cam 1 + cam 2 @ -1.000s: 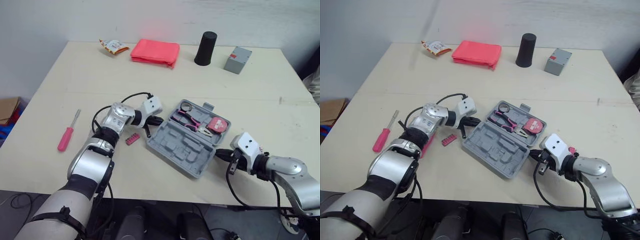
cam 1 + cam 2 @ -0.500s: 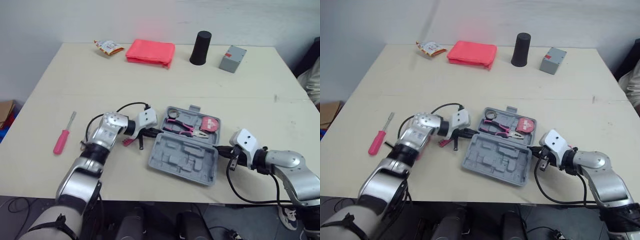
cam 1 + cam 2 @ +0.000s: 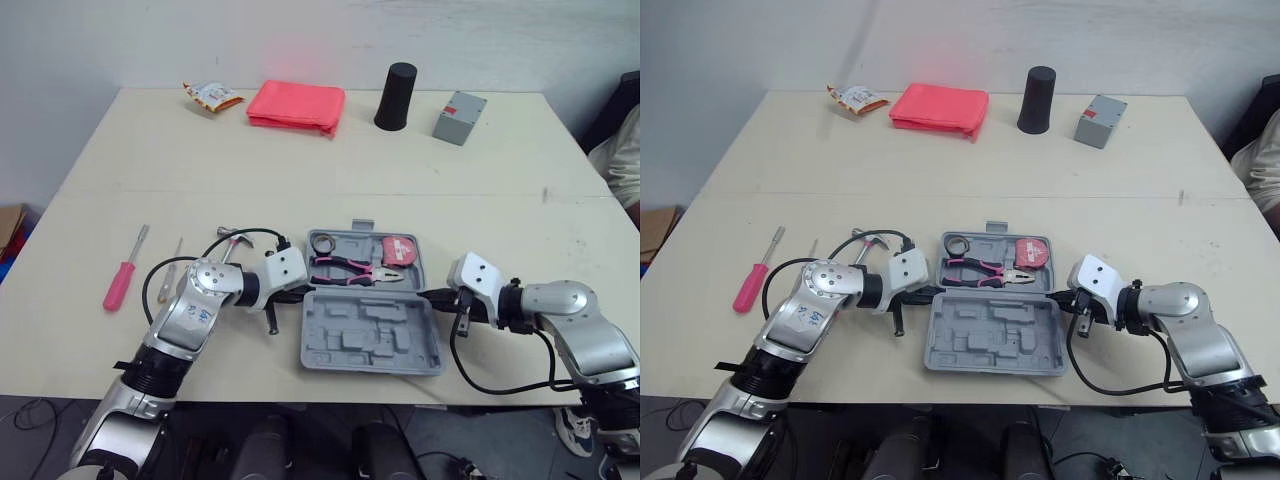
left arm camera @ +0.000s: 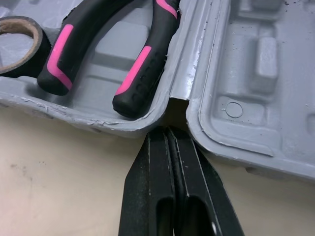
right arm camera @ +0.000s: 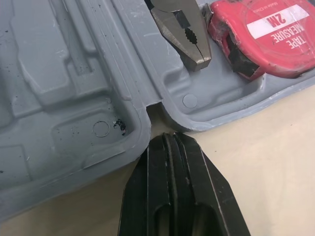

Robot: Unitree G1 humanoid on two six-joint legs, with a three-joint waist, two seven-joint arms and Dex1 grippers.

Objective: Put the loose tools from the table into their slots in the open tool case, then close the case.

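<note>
The grey tool case (image 3: pixel 372 338) lies open at the table's front middle. Its far half holds a tape roll (image 3: pixel 322 244), black-and-pink pliers (image 3: pixel 345 268) and a red tape measure (image 3: pixel 402 250); the near half holds nothing. My left gripper (image 3: pixel 295 293) is shut with nothing in it, its tips (image 4: pixel 170 132) at the left end of the hinge. My right gripper (image 3: pixel 432 296) is shut too, also with nothing held, tips (image 5: pixel 170 137) at the hinge's right end. Loose on the table to the left lie a pink-handled screwdriver (image 3: pixel 124 275), a thin screwdriver (image 3: pixel 175 258) and a small hammer (image 3: pixel 232 238).
Along the far edge are a snack packet (image 3: pixel 210 94), a folded pink cloth (image 3: pixel 296 103), a black cylinder (image 3: pixel 396 96) and a grey box (image 3: pixel 459 103). A person's sleeve (image 3: pixel 625 150) shows at the right edge. Cables loop beside both wrists.
The case has turned from a slant to lie square with the table's front edge, both shut grippers staying at its hinge ends. The left arm swung down, uncovering the thin screwdriver and hammer.
</note>
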